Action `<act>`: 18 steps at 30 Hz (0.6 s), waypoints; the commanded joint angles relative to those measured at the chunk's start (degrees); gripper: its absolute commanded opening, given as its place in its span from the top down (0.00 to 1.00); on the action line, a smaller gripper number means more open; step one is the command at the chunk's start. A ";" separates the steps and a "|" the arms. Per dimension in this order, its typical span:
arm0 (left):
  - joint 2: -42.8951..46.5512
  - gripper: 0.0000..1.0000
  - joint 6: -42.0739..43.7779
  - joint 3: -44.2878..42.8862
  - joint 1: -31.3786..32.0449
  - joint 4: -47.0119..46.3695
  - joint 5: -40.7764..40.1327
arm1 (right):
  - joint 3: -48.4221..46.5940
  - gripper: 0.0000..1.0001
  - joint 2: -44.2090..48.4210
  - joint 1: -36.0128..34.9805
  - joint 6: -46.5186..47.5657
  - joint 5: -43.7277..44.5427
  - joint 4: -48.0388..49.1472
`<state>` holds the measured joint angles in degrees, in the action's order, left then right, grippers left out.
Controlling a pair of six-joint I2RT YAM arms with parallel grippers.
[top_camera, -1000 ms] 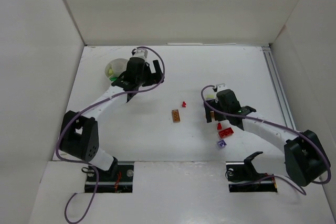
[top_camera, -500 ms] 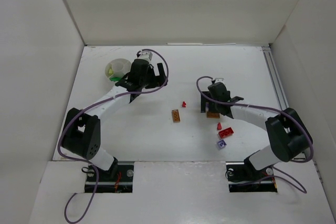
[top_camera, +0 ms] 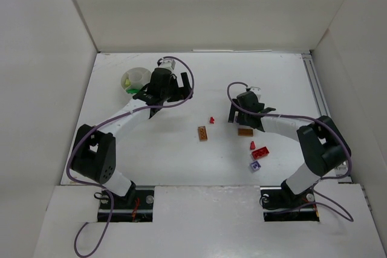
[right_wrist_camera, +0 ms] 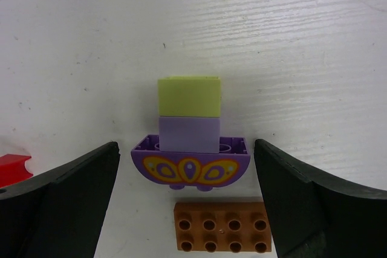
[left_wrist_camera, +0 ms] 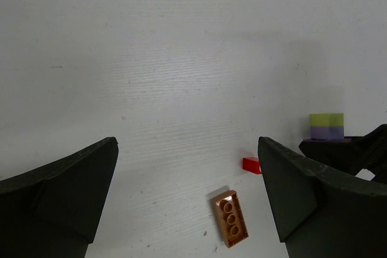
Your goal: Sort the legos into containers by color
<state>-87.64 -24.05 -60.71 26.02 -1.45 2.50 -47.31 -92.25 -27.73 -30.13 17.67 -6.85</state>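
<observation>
1. Judging the stacked legos (right_wrist_camera: 188, 119) light, rigid and slick, we would pinch the flat sides of the pale purple brick (right_wrist_camera: 188, 134).
2. They stand on the table (right_wrist_camera: 314, 52) between the spread, empty fingers of the right gripper (right_wrist_camera: 184, 143), well apart from the dish (top_camera: 143, 71). The left gripper (left_wrist_camera: 186, 143) gapes empty too.
3. We read no writing, only a yellow-orange pattern on the curved purple base (right_wrist_camera: 190, 167).

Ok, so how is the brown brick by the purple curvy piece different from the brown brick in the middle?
The brown brick beside the purple piece shows eight bumps in two rows; the middle brick shows three tubes in one row in its hollow underside. From above, the brown brick lies sideways, while the middle brick points away from the arms. Both are orange-brown and lie flat, but the middle one is upside down, bumps down.
</observation>
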 commanded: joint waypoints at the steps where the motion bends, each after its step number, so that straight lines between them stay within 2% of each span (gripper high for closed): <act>1: 0.27 0.00 0.76 -0.38 -0.01 -0.57 -0.48 | -1.03 0.04 -0.30 0.22 -2.74 1.75 1.49; 3: 0.27 0.00 0.76 -0.38 -0.01 -0.57 -0.48 | -0.50 0.09 -0.92 0.22 -3.26 2.89 1.49; 4: 0.27 0.00 0.76 -0.38 -0.01 -0.05 -1.00 | -0.50 0.15 -0.92 0.22 -3.27 2.90 1.49; 6: 0.27 0.00 0.76 -0.38 -0.01 -0.04 -1.01 | -0.50 0.22 -1.44 0.22 -3.27 2.90 1.49; 7: 0.27 0.00 0.76 -0.38 -0.01 -0.04 -1.01 | -0.50 0.33 -1.44 0.22 -3.27 2.90 1.49; 12: 0.80 0.00 0.76 -0.38 -0.01 -0.04 -1.01 | 0.55 0.55 -0.22 0.22 -3.27 3.42 0.96; 16: 0.80 0.00 0.76 -0.38 -0.01 -0.04 -1.01 | 0.55 0.58 1.98 -0.31 0.76 4.13 0.44; 17: 0.80 0.00 0.76 -0.38 -0.01 -0.04 -1.01 | 0.55 0.58 2.68 -0.31 3.12 4.65 0.44; 18: 0.80 0.00 0.76 -0.38 -0.01 -0.04 -0.49 | 0.55 0.59 3.47 -1.79 9.41 4.65 2.18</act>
<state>-87.64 -24.05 -60.71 26.02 -0.95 1.93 -46.78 -92.09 -28.01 -29.21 20.71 -6.46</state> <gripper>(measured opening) 0.996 0.708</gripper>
